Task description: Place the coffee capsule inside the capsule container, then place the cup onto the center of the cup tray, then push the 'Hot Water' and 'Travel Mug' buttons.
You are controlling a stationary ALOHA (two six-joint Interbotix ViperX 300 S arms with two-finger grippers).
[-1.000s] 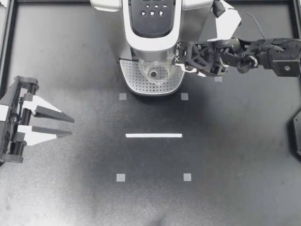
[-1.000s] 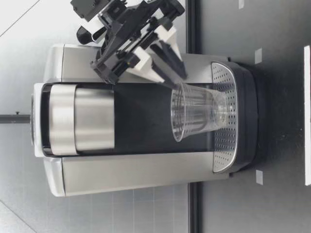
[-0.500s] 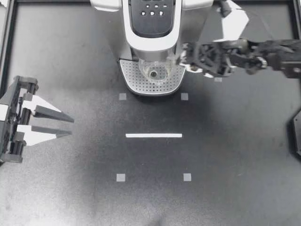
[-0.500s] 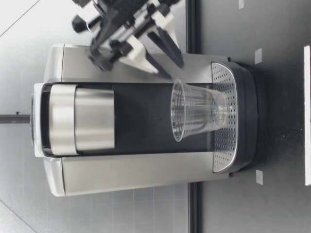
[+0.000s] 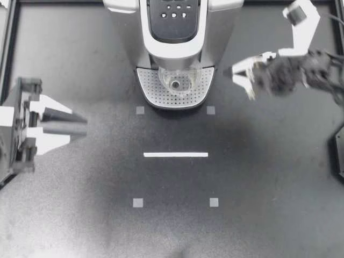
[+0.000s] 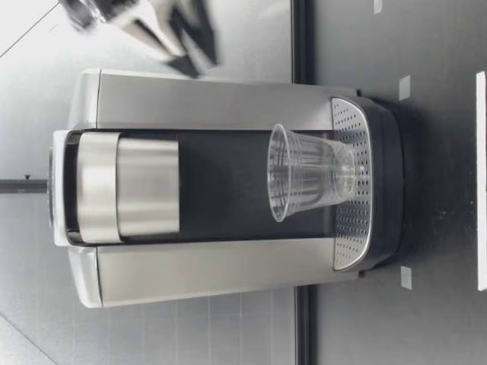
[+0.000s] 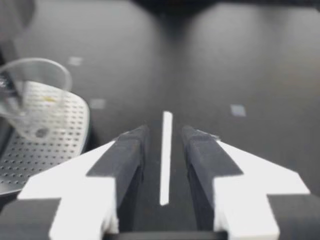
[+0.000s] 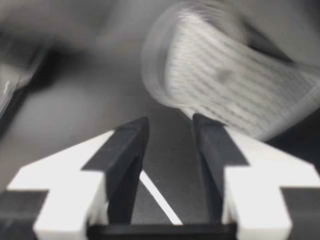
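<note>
A clear plastic cup (image 5: 176, 81) stands upright on the perforated cup tray (image 5: 153, 88) of the silver coffee machine (image 5: 174, 32). The machine's buttons (image 5: 174, 11) sit on its top panel. My right gripper (image 5: 239, 81) hovers open to the right of the machine, apart from the cup and blurred by motion. In the low view it (image 6: 196, 55) is high above the cup (image 6: 308, 173). In its wrist view the fingers (image 8: 170, 121) hold nothing. My left gripper (image 5: 83, 126) rests open and empty at the table's left. No capsule shows.
A white tape line (image 5: 176, 155) and small grey square marks (image 5: 138, 202) lie on the black table in front of the machine. A black frame rail (image 5: 8, 54) borders the table's left side.
My right gripper has pulled away from the cup, moving right and upward. The cup stays on the tray. My left gripper has shifted slightly.
</note>
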